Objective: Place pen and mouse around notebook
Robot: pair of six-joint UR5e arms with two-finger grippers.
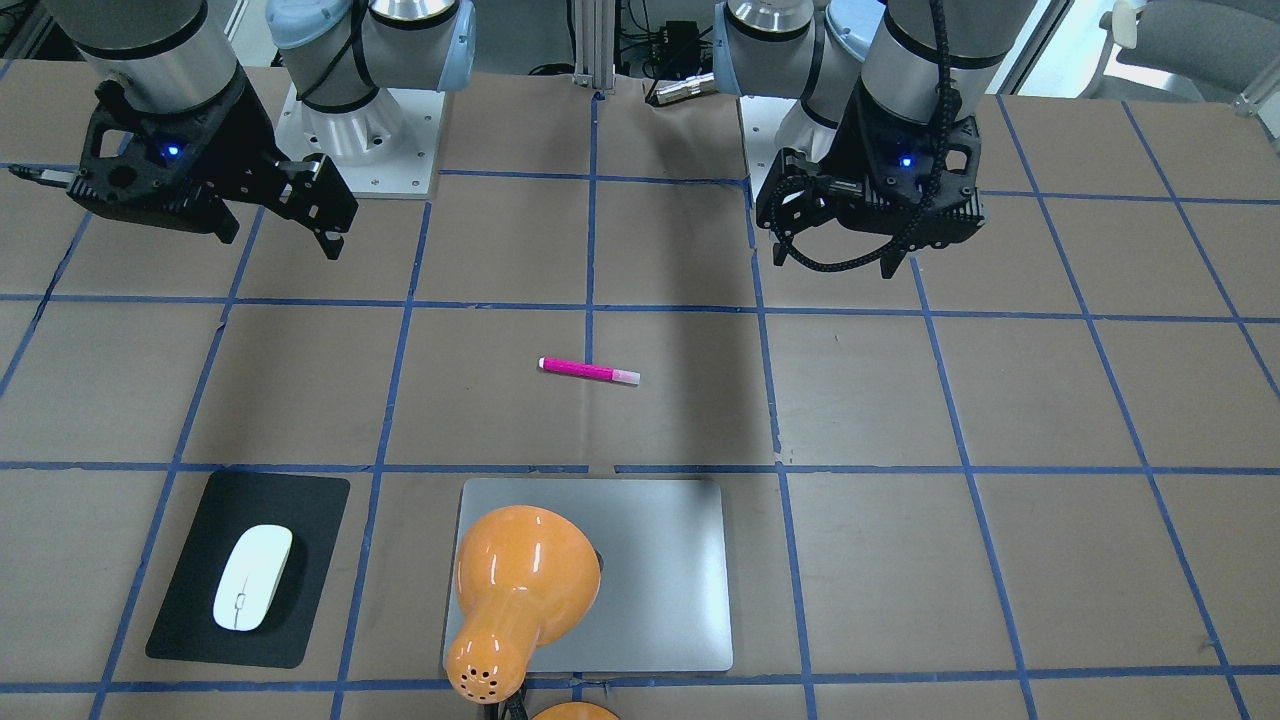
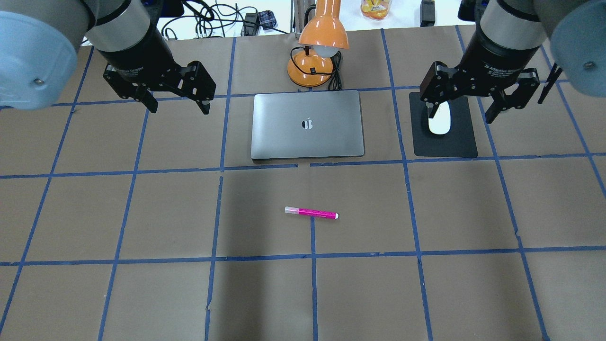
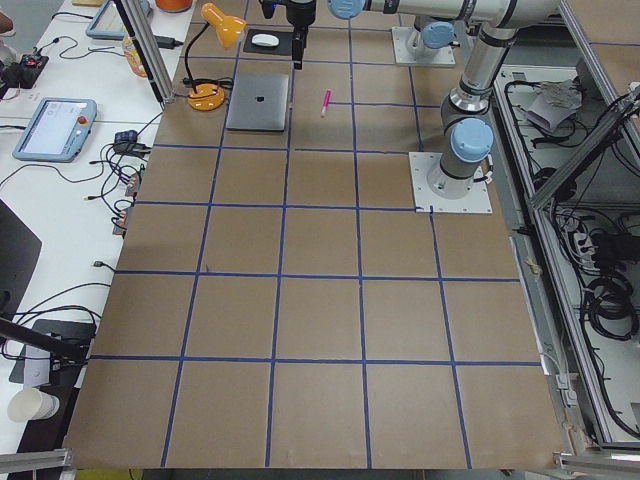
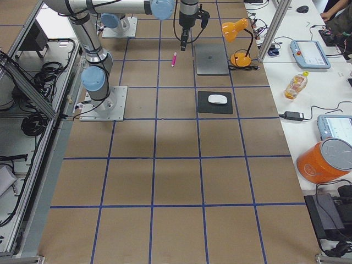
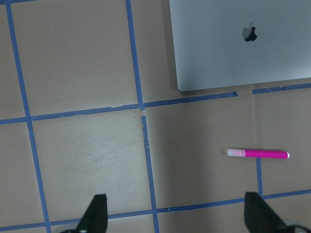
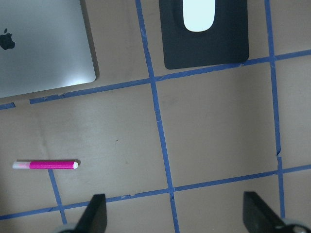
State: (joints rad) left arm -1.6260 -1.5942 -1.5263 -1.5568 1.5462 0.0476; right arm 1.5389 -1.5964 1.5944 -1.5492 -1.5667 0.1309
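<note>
The magenta pen (image 2: 311,212) lies flat on the brown table, in front of the shut silver notebook (image 2: 307,124). Right of the notebook, the white mouse (image 2: 439,123) rests on a black pad (image 2: 454,144). My left gripper (image 2: 179,105) hangs open and empty above the table, left of the notebook. My right gripper (image 2: 459,112) hangs open and empty above the table, in front of the mouse and pad. In the left wrist view the pen (image 5: 257,154) lies ahead and right of the fingers (image 5: 97,213). In the right wrist view the pen (image 6: 45,165) lies far left and the mouse (image 6: 198,13) at the top edge.
An orange desk lamp (image 2: 322,38) stands behind the notebook, its shade leaning over the notebook's far edge. Blue tape lines grid the table. Cables and a bottle sit beyond the far edge.
</note>
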